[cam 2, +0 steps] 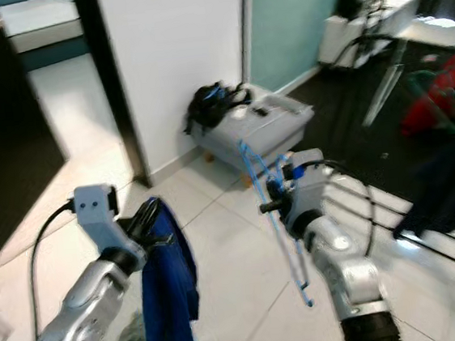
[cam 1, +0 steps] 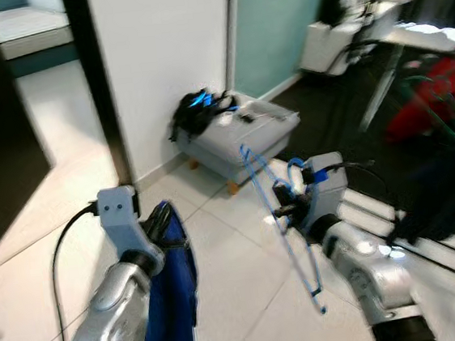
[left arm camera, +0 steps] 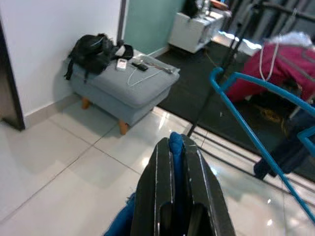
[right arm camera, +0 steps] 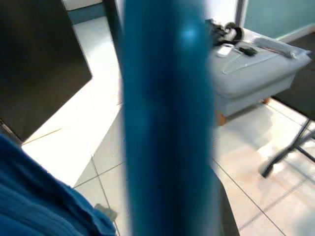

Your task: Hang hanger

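1. The right claw [cam 1: 284, 205] sits right of centre in the left eye view, closed around a blue hanger [cam 1: 282, 222]. The hanger is already in hand, so the relation that counts is between it and a rail, not between it and the claw.
2. The hanger's long axis runs steeply, from an upper end near the grey footstool [cam 1: 245, 140] above centre down to a lower tip at lower centre-right. It hangs nearly on edge, not level. Its hook [cam 1: 295, 166] seems to curl just above the claw, though blur makes that uncertain.
3. In the right wrist view a thick blue bar of the hanger [right arm camera: 167, 123] crosses the frame from top to bottom, close to the lens.
4. The left claw [cam 1: 158, 220], at lower left, is clamped on a blue garment [cam 1: 174, 298] that drapes straight down from it. The left wrist view shows the blue cloth pinched between the fingers [left arm camera: 160, 196].
5. The two claws are near each other, the garment left of the hanger, not touching.
6. A dark clothes rack [cam 1: 382, 89] with a red garment [cam 1: 432, 100] stands at upper right, beyond the right arm. By my judgement the right arm is the nearer one, and the hanger must be raised with its hook uppermost toward that side.
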Controlling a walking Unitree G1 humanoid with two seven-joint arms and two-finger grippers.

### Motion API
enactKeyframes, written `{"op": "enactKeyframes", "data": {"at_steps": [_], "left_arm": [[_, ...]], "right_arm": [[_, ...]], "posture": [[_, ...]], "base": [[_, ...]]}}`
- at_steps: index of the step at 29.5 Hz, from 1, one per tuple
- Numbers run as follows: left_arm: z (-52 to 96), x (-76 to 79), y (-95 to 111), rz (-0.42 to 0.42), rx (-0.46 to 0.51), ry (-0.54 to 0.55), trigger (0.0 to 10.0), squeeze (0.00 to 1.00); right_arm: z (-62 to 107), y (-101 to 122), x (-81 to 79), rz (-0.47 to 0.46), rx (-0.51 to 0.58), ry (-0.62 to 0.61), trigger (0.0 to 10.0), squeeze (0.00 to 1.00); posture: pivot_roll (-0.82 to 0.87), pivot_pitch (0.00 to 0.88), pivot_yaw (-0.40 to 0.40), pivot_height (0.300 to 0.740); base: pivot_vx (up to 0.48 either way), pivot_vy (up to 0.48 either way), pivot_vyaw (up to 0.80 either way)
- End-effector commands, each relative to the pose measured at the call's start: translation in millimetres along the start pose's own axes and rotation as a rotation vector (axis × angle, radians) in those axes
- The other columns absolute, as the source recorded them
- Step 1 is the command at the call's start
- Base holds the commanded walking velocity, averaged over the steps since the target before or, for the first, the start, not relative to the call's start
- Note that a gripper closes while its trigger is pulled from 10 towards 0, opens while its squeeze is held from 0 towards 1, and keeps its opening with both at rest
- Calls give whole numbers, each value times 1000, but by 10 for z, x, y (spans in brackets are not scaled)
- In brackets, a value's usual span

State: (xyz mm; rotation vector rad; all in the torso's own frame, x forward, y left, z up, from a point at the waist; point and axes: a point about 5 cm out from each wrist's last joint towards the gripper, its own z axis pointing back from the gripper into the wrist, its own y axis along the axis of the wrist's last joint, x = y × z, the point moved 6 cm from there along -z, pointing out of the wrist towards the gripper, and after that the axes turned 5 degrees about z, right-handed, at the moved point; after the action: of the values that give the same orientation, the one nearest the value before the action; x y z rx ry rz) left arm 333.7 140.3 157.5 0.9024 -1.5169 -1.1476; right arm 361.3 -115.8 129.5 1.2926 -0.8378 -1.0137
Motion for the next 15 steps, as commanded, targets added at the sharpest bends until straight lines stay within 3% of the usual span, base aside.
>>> {"op": "enactKeyframes", "data": {"at_steps": [1, 3, 5, 10, 11, 13, 14, 15], "left_arm": [[-63, 53, 285, -50, 79, -37, 10000, 0], [-155, -5, 774, -152, 191, -59, 10000, 0], [-211, 5, 1160, -311, 252, -109, 10000, 0], [-230, 4, 1299, -371, 272, -123, 10000, 0], [-252, 8, 1473, -439, 299, -143, 10000, 0], [-252, 8, 1473, -439, 299, -143, 10000, 0], [-255, 60, 1677, -535, 318, -207, 10000, 0], [-255, 60, 1677, -535, 318, -207, 10000, 0]], "right_arm": [[13, 75, -27, 9, 28, 37, 10000, 0], [29, 254, -150, -9, 91, 151, 10000, 0], [56, 384, -273, 19, 117, 275, 10000, 0], [80, 396, -330, 77, 111, 333, 10000, 0], [120, 405, -368, 146, 101, 399, 10000, 0], [120, 405, -368, 146, 101, 399, 10000, 0], [194, 469, -333, 194, 96, 466, 10000, 0], [194, 469, -333, 194, 96, 466, 10000, 0]], "posture": [[-48, 0, -38, 740], [-48, 0, -35, 740], [-48, 0, -30, 740], [-48, 0, -30, 740], [-47, 0, -28, 740], [-47, 0, -28, 740], [-51, 0, -25, 740], [-51, 0, -25, 740]], "base": [[0, 0, 0], [0, 0, 0], [0, 0, 0], [0, 0, 0], [0, 0, 0], [0, 0, 0], [0, 0, 0], [0, 0, 0]]}}
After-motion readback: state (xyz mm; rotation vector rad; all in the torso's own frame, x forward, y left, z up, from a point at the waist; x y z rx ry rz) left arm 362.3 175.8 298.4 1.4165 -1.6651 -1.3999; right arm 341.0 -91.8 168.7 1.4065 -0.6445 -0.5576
